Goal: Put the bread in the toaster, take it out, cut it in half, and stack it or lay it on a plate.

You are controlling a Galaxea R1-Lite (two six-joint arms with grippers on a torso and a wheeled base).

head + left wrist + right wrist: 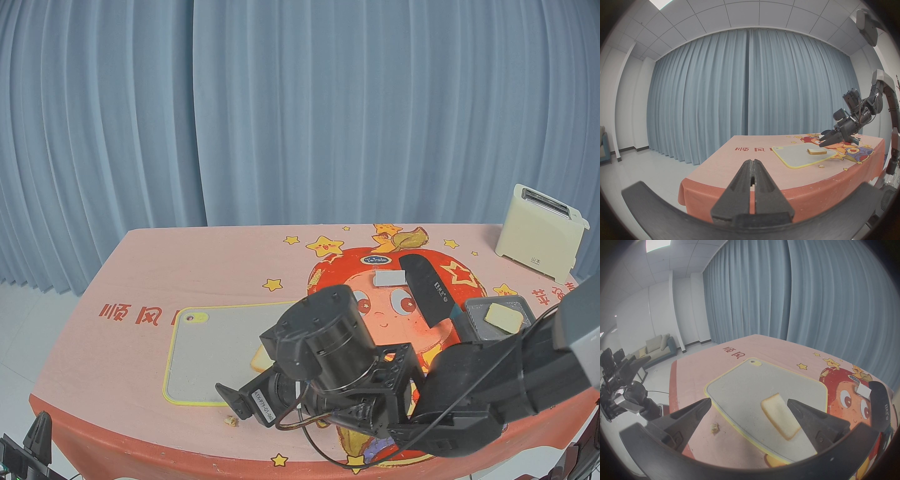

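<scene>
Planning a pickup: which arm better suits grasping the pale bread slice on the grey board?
Right: the open right gripper hovers over the pale bread slice; the shut left gripper is off the pink table.

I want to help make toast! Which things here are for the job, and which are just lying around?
For the job: bread slice, cutting board, toaster, black knife, grey dish, open right claw.
Just lying about: crumb, small white piece, sofa.

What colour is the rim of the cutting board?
The cutting board rim is yellow; the right wrist view shows it best.
</scene>
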